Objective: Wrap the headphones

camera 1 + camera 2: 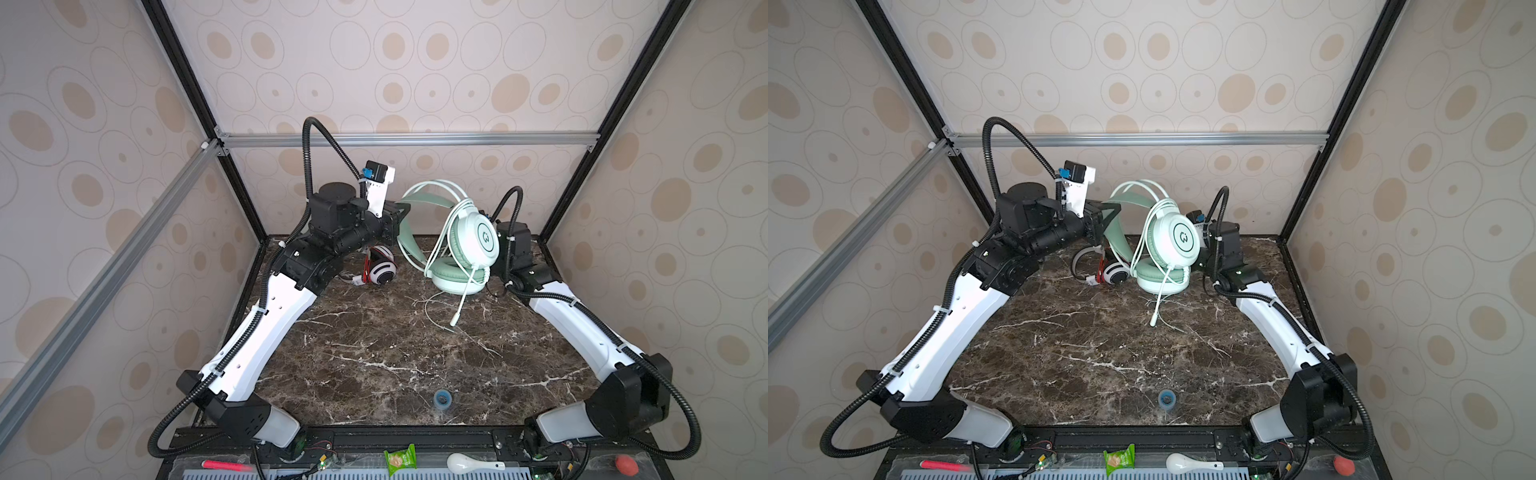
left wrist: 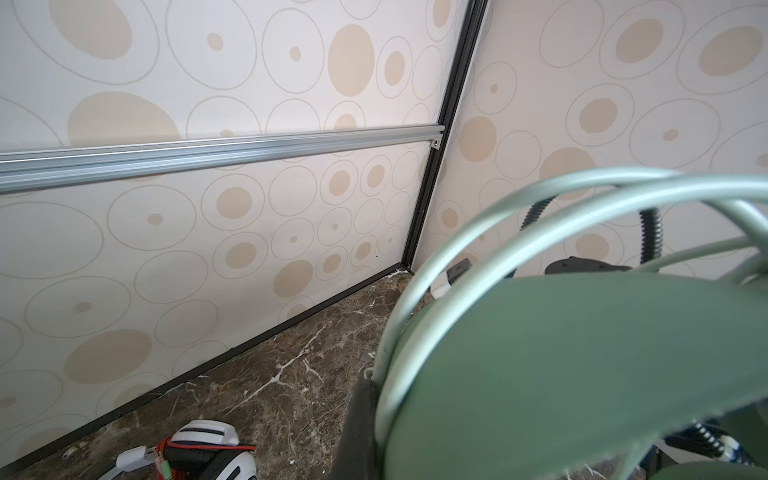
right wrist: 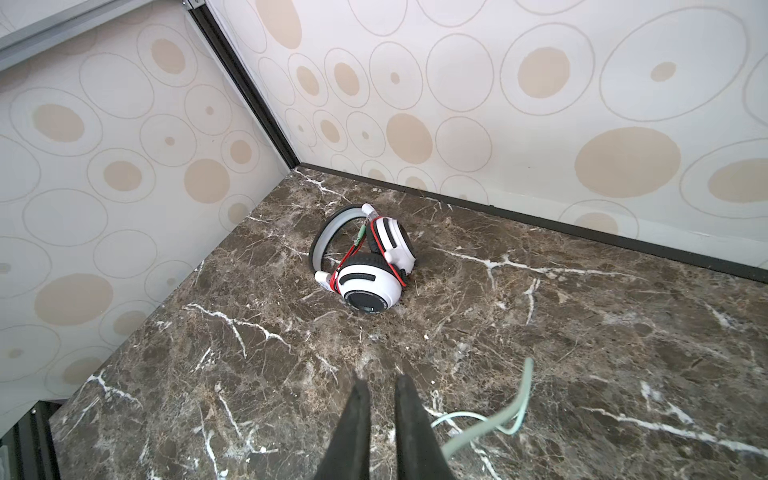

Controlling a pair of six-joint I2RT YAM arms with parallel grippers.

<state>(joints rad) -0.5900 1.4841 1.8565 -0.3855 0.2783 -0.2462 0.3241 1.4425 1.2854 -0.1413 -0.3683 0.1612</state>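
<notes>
My left gripper [image 1: 400, 210] is shut on the headband of the mint green headphones [image 1: 478, 237] and holds them up above the back of the table. One black finger [image 2: 359, 419] presses against the headband [image 2: 582, 365]. Their mint cord [image 1: 434, 249] is looped around the band and cups, and a loose end [image 3: 490, 424] trails on the table. The lower ear cup [image 1: 1163, 276] hangs well above the tabletop. My right gripper [image 3: 380, 380], hidden behind the cups in both top views, has a narrow empty gap between its jaws beside that cord. The white headphones [image 3: 365, 266] with red cord lie at the back left.
The marble table [image 1: 374, 353] is boxed in by patterned walls with black posts at the back corners. A small blue tape roll [image 1: 442, 399] sits near the front edge. Below the edge lie a green packet [image 1: 400, 457], a white spoon [image 1: 461, 461] and a red ball [image 1: 626, 464].
</notes>
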